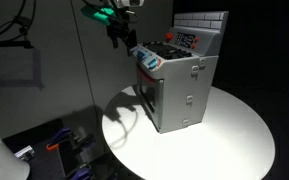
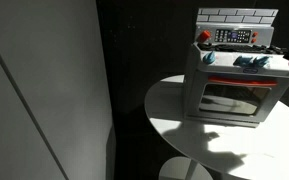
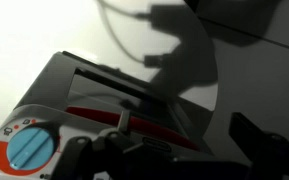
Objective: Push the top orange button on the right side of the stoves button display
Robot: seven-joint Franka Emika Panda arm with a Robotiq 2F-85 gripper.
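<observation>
The grey toy stove point(image 1: 181, 88) stands on a round white table point(image 1: 234, 135), and it shows in both exterior views point(image 2: 234, 88). Its small dark button display point(image 1: 188, 40) with reddish-orange marks sits on the grey panel below the tiles, and it shows again in an exterior view point(image 2: 234, 36). My gripper point(image 1: 117, 35) hangs in the air above and beside the stove's front corner, apart from the display. Its fingers look spread and hold nothing. In the wrist view the gripper point(image 3: 184, 165) looks down on the stove front point(image 3: 94, 85), with its red door handle point(image 3: 114, 113).
A blue-and-white round knob point(image 3: 29, 150) sits on the stove front, and more knobs line the front edge point(image 1: 149, 62). The table edge drops off to a dark floor. A pale wall panel point(image 2: 44, 90) stands to one side. Clutter lies on the dark table by my base.
</observation>
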